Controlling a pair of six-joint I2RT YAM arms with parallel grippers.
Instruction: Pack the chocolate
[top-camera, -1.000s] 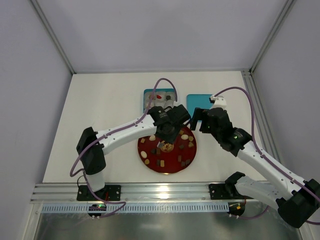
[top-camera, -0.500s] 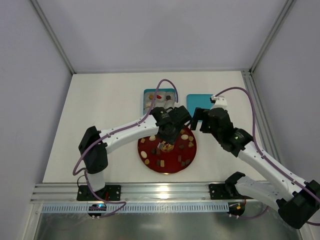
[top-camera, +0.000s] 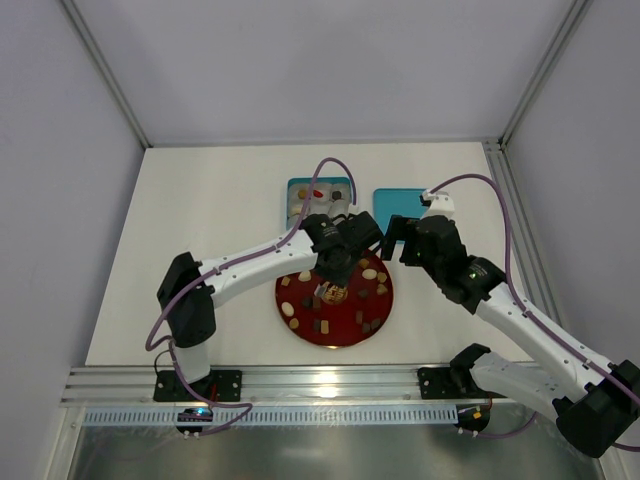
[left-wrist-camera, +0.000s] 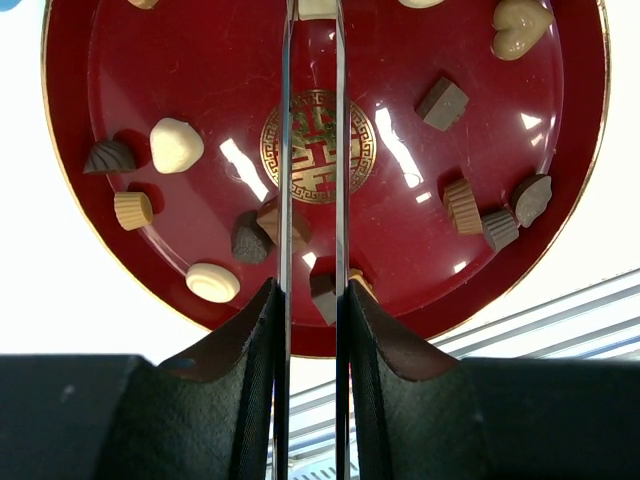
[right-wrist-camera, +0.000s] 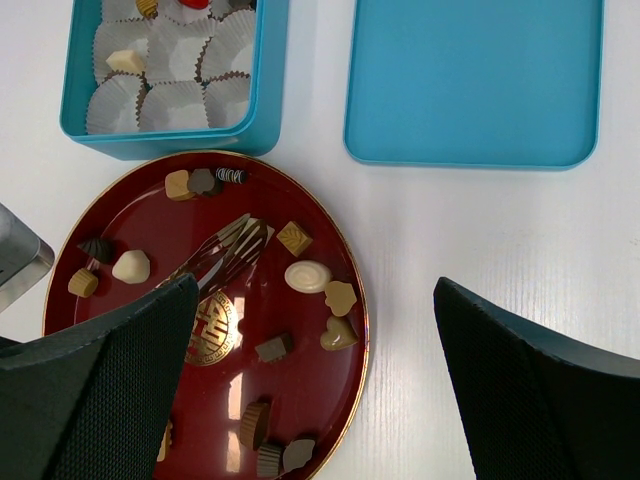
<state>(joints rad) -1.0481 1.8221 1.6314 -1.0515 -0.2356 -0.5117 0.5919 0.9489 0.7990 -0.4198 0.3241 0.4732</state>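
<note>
White table (top-camera: 200, 220) under red plate (left-wrist-camera: 220, 80), frame centre | your left gripper (left-wrist-camera: 311, 300) pinched metal tongs (left-wrist-camera: 286, 150) over chocolate (left-wrist-camera: 175, 145) | your right gripper (right-wrist-camera: 315, 290) stood wide

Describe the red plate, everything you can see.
The red plate is round and glossy, with a thin gold rim and a gold emblem at centre. It lies flat on the white table, far rim against the teal box. Small chocolates sit scattered on it; metal tongs in the left gripper hang over it.
</note>
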